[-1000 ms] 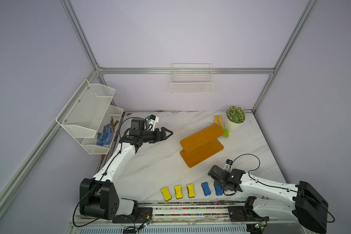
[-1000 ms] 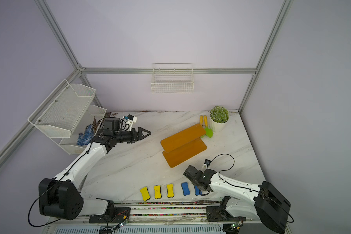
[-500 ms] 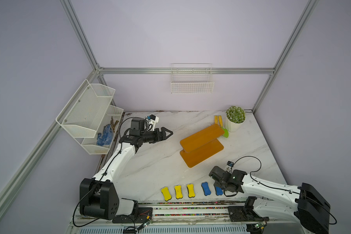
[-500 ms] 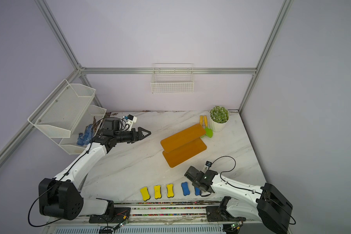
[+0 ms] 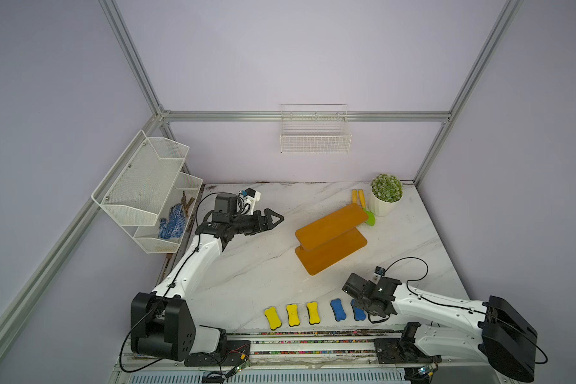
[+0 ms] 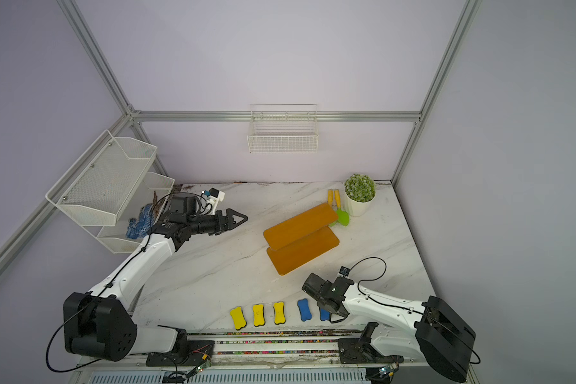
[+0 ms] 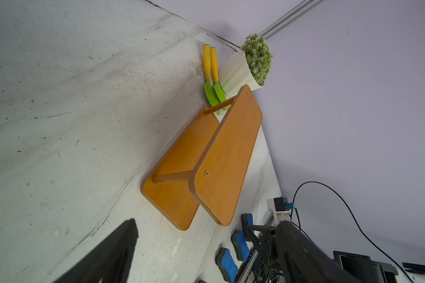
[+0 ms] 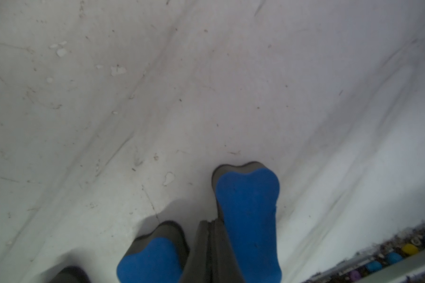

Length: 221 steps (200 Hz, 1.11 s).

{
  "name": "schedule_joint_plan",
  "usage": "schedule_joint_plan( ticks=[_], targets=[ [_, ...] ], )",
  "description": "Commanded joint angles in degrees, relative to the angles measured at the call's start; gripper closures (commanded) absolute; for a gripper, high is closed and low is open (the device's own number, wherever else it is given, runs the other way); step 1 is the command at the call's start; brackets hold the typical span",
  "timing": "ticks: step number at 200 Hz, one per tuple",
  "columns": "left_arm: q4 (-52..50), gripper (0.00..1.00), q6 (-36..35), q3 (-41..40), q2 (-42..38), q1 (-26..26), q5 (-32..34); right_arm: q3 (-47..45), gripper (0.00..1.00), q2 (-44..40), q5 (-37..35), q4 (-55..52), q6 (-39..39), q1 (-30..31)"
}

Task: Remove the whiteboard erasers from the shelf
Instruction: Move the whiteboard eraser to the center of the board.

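Nearest me, along the bottom of both top views, the whiteboard erasers (image 5: 313, 312) lie in a row on the marble table (image 5: 246, 266), just above the rail (image 5: 313, 342). The three yellow erasers (image 5: 292, 314) sit left, and the blue erasers (image 5: 338, 310) sit to their right. From above I count two blue ones, the right one half covered by my arm. The left wrist view shows three blue erasers (image 7: 241, 245) in line.

My right gripper (image 8: 209, 235) is low over the right end of that row. In its own wrist view the fingers (image 8: 204, 245) are pressed together with no gap and grip nothing. They sit between two blue pads, just beside the larger one. I cannot tell whether they touch it.

Further up, right of centre, the orange-brown shelf (image 5: 331, 226) stands diagonally, well apart from the row.

Left of centre, my left gripper (image 5: 275, 219) is held out above the table, pointing right toward the shelf. Its wrist view shows the fingers (image 7: 113, 252) spread wide with nothing between them.

Beyond the shelf's upper end lie two yellow-handled green spatulas (image 5: 361, 199), just beside a potted plant (image 5: 386, 188). At upper left a mesh rack (image 5: 140, 186) holds blue gloves (image 5: 170, 222) in its lower tier. A wire basket (image 5: 315, 139) hangs on the back wall.
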<state>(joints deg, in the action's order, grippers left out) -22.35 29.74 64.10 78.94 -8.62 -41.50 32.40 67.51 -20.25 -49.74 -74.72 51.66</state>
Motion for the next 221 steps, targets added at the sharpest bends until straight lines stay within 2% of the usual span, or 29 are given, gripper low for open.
schedule_joint_plan(
  ticks=[1,38,61,80,103,130,153,221],
  targets=[
    [0.5,0.08,-1.2,0.5,-1.7,0.7,0.0,1.1,1.0,-1.5,-1.4,-3.8,-2.1,0.1],
    [0.5,0.08,-1.1,0.5,-1.7,1.1,-0.1,2.4,0.99,-2.3,-3.4,-7.0,-1.9,0.1],
    [0.5,0.08,-1.2,0.4,-1.7,1.1,0.1,6.4,0.99,-2.0,-4.6,-6.6,2.5,0.1],
    [0.5,0.08,-1.2,0.3,-1.7,1.1,0.1,9.9,0.94,-0.7,-7.5,-6.8,4.5,0.0],
    [0.5,0.08,-1.2,0.3,-1.6,1.0,0.2,10.1,0.83,-1.2,-11.6,-5.7,5.6,-1.8],
    [0.5,0.08,-1.3,0.2,-1.5,0.8,0.3,7.9,0.71,-4.1,-8.8,-1.7,10.9,-9.2],
    [0.5,0.08,-1.3,0.2,-1.5,0.8,0.2,5.9,0.68,-6.3,-6.6,0.2,14.2,-14.1],
    [0.3,0.08,-1.5,0.2,-1.3,0.7,0.6,1.4,0.67,-1.4,-2.0,6.8,14.0,-15.9]
  ],
)
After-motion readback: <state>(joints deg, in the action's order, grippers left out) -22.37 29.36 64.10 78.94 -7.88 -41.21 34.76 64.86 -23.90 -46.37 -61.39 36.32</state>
